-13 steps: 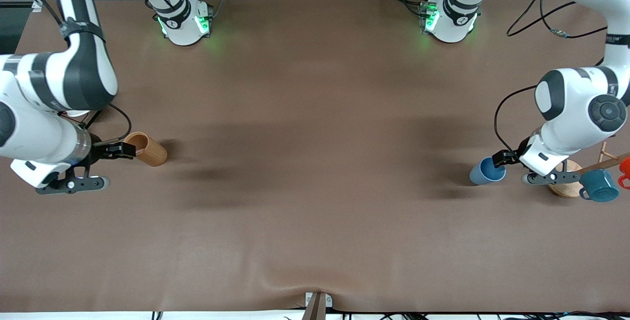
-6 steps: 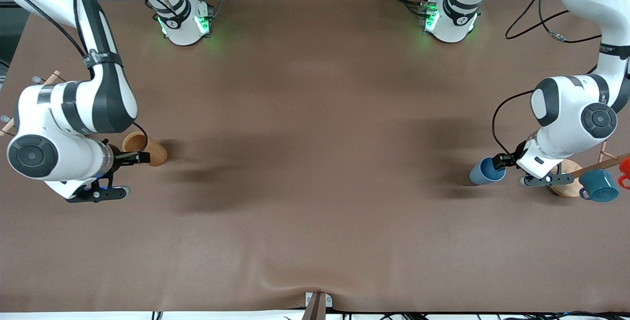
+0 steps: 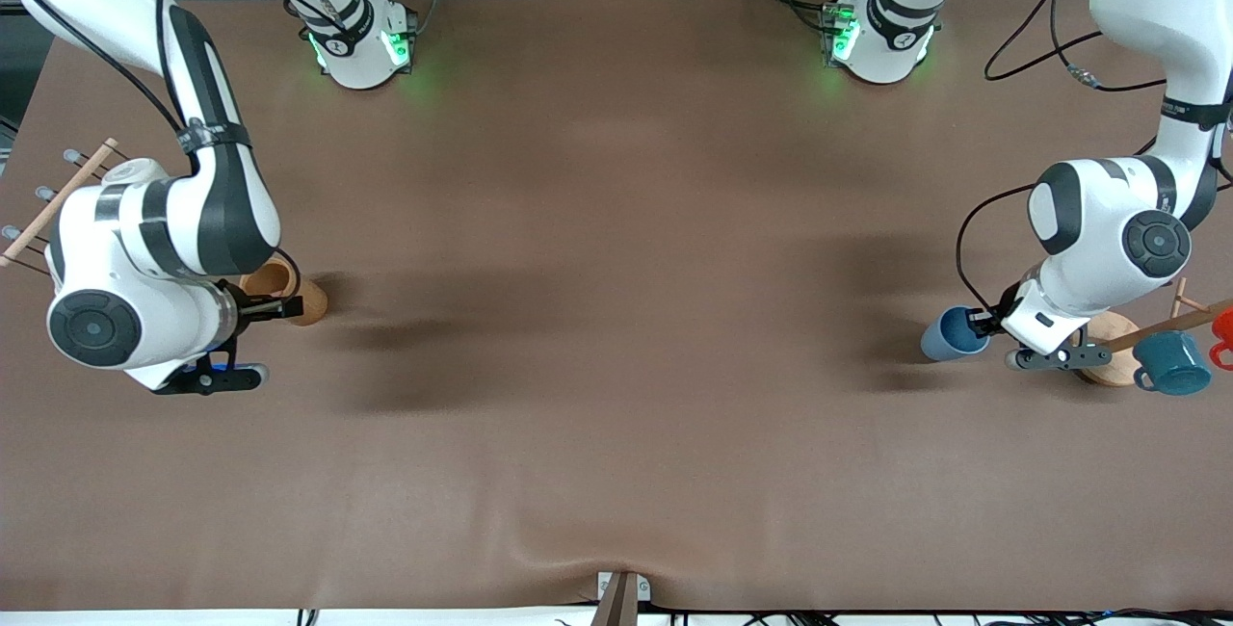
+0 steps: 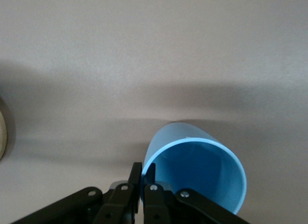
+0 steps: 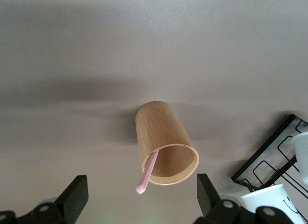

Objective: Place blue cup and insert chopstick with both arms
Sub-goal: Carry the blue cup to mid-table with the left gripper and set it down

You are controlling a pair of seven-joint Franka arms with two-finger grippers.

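The blue cup (image 3: 952, 335) is at the left arm's end of the table, its mouth turned toward my left gripper (image 3: 983, 323). That gripper is shut on the cup's rim, one finger inside and one outside; the left wrist view shows the cup (image 4: 197, 168) and the pinch (image 4: 143, 175). The pink chopstick (image 5: 147, 177) sticks out of a tan wooden cup (image 5: 163, 137). My right gripper (image 5: 140, 188) is open, its fingers (image 5: 73, 195) wide on either side of the chopstick's end, touching nothing. In the front view the right gripper (image 3: 277, 306) is at the wooden cup (image 3: 303, 299); the chopstick is hidden there.
A wooden mug rack (image 3: 1108, 363) with a teal mug (image 3: 1170, 363) and a red mug (image 3: 1223, 327) stands beside the left gripper. A rack of wooden rods (image 3: 53, 207) stands at the right arm's end. A black wire rack (image 5: 269, 164) and white cups (image 5: 269, 202) are near the wooden cup.
The right arm has swung its wrist toward the table's middle, and its gripper has moved up to the wooden cup's mouth. The left arm has shifted slightly; the blue cup has stayed put.
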